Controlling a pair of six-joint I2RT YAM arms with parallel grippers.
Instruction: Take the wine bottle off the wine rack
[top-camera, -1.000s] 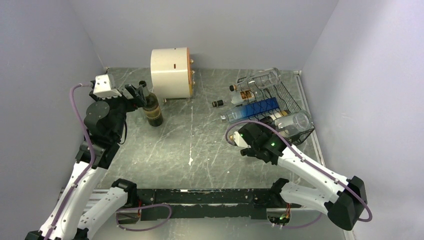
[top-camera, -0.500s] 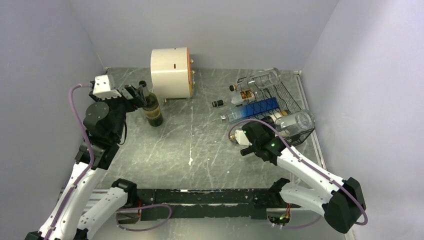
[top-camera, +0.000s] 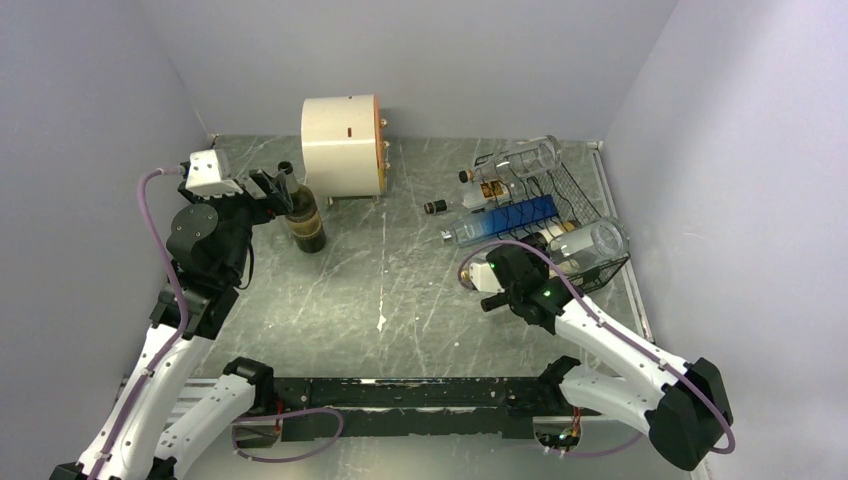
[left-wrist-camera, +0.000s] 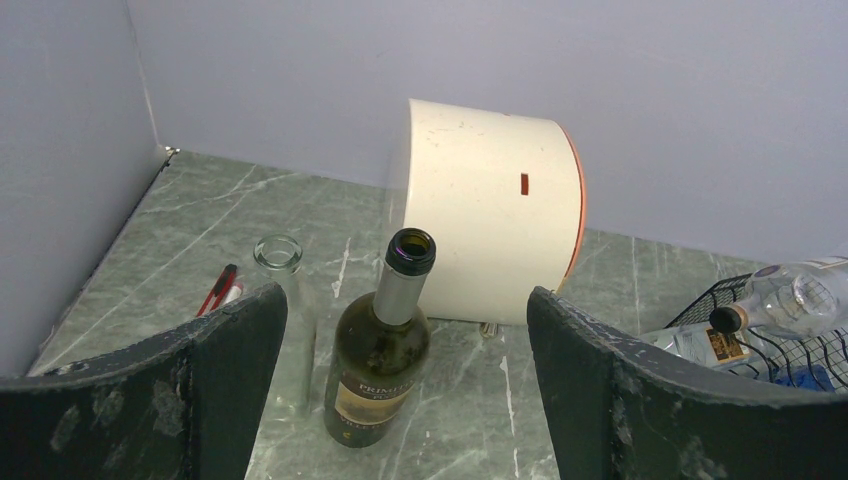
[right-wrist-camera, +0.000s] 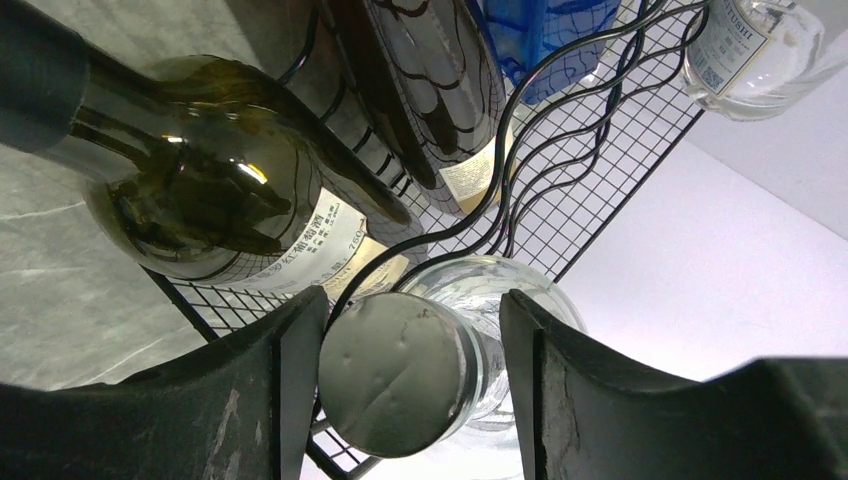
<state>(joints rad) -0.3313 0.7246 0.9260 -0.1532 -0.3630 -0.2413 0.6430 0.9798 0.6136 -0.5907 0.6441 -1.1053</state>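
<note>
Right pincer (right-wrist-camera: 412, 300) of mine is hanging at the open front of the wine rack (right-wrist-camera: 590, 190), its fingers standing apart on either side of the grey cap of the wine bottle (right-wrist-camera: 395, 375), the clear one. A sliver of gap is showing on one side, so I am not calling it clamped. That bottle is lying on its side in the rack's near corner, its long axis pointing out of the rack toward me, cap first, so I am judging the pull should be going back along that line. A dark bottle (right-wrist-camera: 200, 190) is lying just beside it in the rack. Left pincer (left-wrist-camera: 405, 295) is gaping wide, well away from the rack, leaving the right arm nearer.
</note>
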